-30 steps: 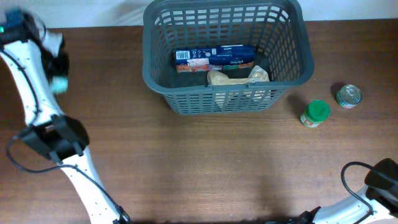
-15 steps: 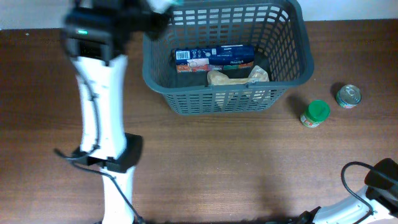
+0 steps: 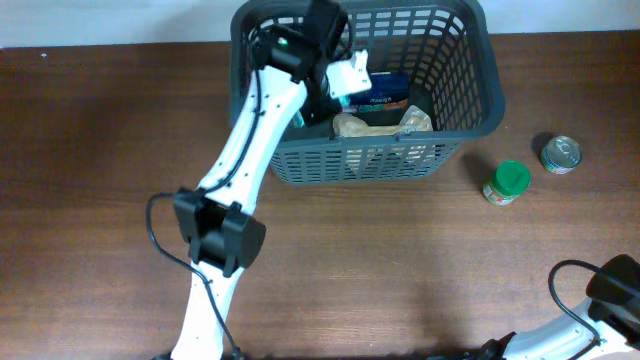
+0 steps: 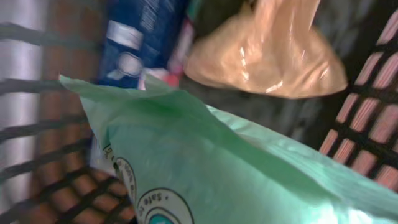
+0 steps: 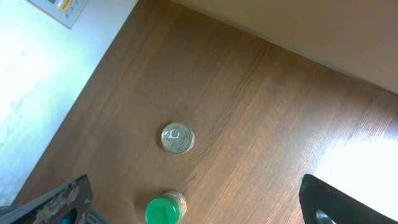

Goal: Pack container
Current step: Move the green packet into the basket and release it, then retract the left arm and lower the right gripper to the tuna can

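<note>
Step in hand: drop-off. Left gripper (image 3: 340, 66) is over the left half of the dark grey shopping basket (image 3: 370, 160), pinching a mint-green packet (image 3: 355, 79). The basket sits at the far middle of the table (image 3: 120, 120) and already holds a blue box (image 3: 385, 90) and a tan bag (image 3: 375, 126).

To do it well: lower further inside the walls before letting go, and aim for the bare floor in front of the blue box, left of the tan bag. Don't drop it on the tan bag, which looks soft and could get crushed. Keep the wrist off the near rim. The packet is likely limp, so release low and lift straight up.

Right gripper (image 5: 193, 186) is parked near the table corner, fingers spread wide, nothing between them. A green-lid jar (image 3: 508, 181) and a tin can (image 3: 560, 154) sit on the table right of the basket, just beside each other, not packed.

Hard to see:
- Left wrist view is blurred and the packet (image 4: 205, 168) fills its lower half. The left fingers are hidden, so the grip is judged from the packet hanging at the tool.
- Packet print is only partly readable.
- The arm covers the basket's left floor in the overhead view.
</note>
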You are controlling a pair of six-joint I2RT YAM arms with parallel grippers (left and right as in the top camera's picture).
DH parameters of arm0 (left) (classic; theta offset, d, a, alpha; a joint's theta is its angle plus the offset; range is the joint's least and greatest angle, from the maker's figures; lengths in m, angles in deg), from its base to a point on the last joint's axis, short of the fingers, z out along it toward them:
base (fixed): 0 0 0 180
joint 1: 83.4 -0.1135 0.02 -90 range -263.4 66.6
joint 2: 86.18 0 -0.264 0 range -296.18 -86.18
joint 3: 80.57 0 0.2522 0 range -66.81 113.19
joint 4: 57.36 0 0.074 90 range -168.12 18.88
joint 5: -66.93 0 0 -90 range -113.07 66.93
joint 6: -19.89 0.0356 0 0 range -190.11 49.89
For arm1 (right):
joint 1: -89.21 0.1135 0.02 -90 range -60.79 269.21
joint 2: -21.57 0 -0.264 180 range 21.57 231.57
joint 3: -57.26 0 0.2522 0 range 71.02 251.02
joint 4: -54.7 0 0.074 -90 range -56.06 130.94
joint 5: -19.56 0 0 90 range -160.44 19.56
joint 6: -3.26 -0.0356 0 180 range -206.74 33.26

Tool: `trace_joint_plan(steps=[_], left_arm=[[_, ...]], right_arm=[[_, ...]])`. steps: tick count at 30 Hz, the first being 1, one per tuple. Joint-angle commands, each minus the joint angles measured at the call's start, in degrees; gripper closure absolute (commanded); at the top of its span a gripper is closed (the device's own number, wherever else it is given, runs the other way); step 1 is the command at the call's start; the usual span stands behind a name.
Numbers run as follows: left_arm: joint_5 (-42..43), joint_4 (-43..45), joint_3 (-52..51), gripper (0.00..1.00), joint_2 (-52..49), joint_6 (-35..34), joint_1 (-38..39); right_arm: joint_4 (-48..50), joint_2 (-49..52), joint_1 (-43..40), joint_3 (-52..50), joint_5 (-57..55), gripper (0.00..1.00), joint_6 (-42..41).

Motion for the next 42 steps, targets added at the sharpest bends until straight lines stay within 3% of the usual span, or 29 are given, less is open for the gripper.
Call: trace_joint_plan(steps=[1,6,10,13,17,22,30,33,39,42], left_arm=[[-0.8,2.4,-2.3,0.82,0.6,0.5,-0.5],[-0.8,4.6,-7.1,0.6,0.3,0.3,-0.6],[-0.9,5.8,-7.0,0.18,0.9,-3.7,-0.6],[-0.9,5.9,-5.1,0.07,4.9,-7.7,-0.6],[-0.9,6.1,-0.8,0.01,14.8,-14.7,-2.2],[-0.9,6.2,0.2,0.01,25.4,-20.2,-10.2],[-0.5,4.6,-0.7,0.0,28.5,-40.6,-36.7],[-0.2,1.9,-1.2,0.01,25.7,-41.4,-42.2],[-0.2,1.2,-1.4,0.01,21.6,-41.4,-44.1],[-0.2,1.2,-1.4,0.01,21.3,-41.4,-44.1]], right_arm=[[-0.3,0.2,-0.3,0.0,0.1,0.01,-0.5],[-0.3,0.2,-0.3,0.0,0.1,0.01,-0.5],[-0.3,0.2,-0.3,0.0,0.1,0.01,-0.5],[-0.3,0.2,-0.3,0.0,0.1,0.01,-0.5],[-0.3,0.2,-0.3,0.0,0.1,0.01,-0.5],[-0.3,0.2,-0.3,0.0,0.1,0.01,-0.5],[-0.3,0.2,-0.3,0.0,0.1,0.01,-0.5],[0.2,0.2,-0.3,0.0,3.3,0.01,-0.9],[1.4,0.4,0.3,0.0,11.1,0.01,-0.8],[0.6,1.7,3.5,-0.2,1.6,0.01,1.3]])
